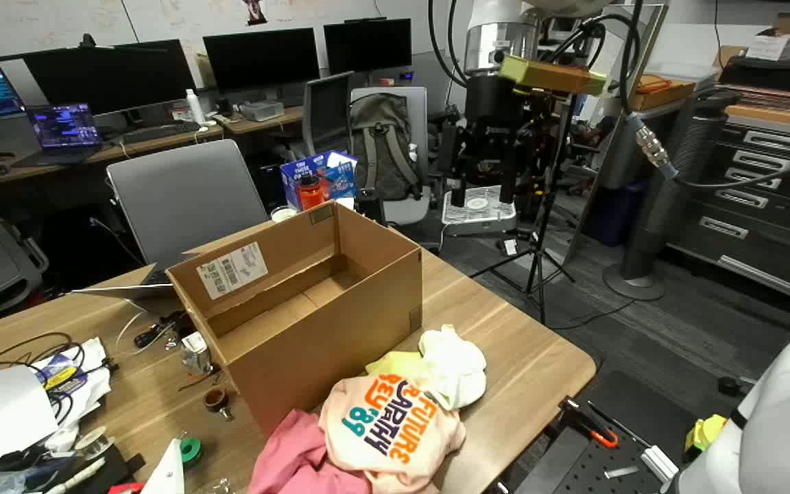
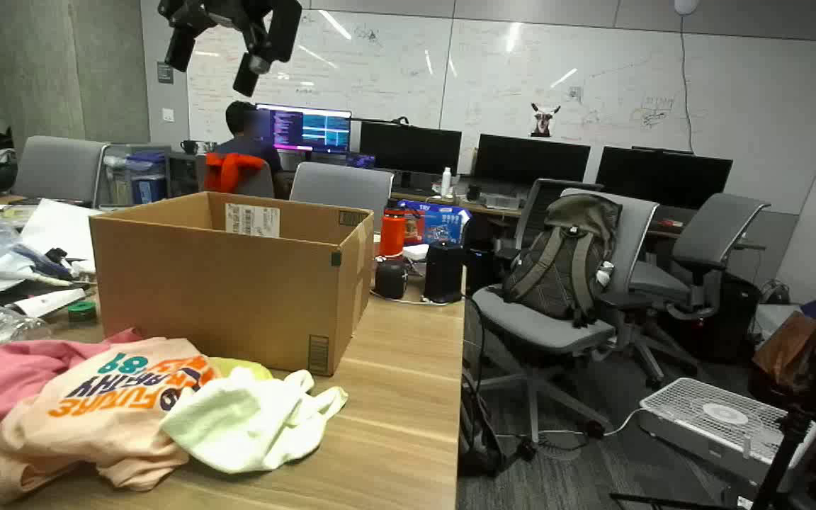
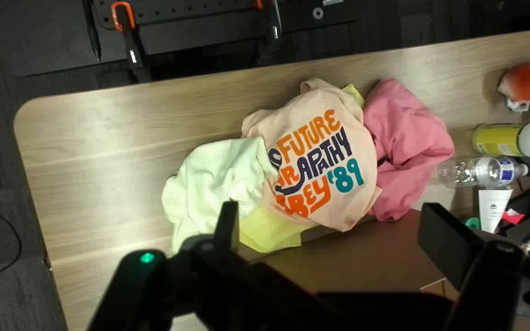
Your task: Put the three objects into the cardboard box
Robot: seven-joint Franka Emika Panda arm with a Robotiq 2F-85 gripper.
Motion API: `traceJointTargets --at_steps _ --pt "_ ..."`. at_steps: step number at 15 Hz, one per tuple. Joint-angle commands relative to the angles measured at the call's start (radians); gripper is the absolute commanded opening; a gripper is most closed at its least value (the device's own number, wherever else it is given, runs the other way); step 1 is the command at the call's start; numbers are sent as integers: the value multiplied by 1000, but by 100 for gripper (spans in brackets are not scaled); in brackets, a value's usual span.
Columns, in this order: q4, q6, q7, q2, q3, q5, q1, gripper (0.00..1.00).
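- Wrist view: gripper (image 3: 331, 230), fingers spread wide.
- Clear bottle (image 3: 483, 172) and white tube (image 3: 494, 208) near pink cloth (image 3: 405, 142).
- Yellow strip (image 3: 272, 232) between lettered cloth (image 3: 322, 163) and cardboard box (image 3: 361, 257).

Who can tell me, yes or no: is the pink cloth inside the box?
No, in an exterior view the pink cloth lies on the table beside the box, outside its walls.
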Motion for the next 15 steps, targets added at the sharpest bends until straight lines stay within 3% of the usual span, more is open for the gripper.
traceJointTargets --at_steps 1,15 --pt "5 -2 -6 1 18 5 -22 100" --pt "2 6 -15 20 34 -11 -16 100"
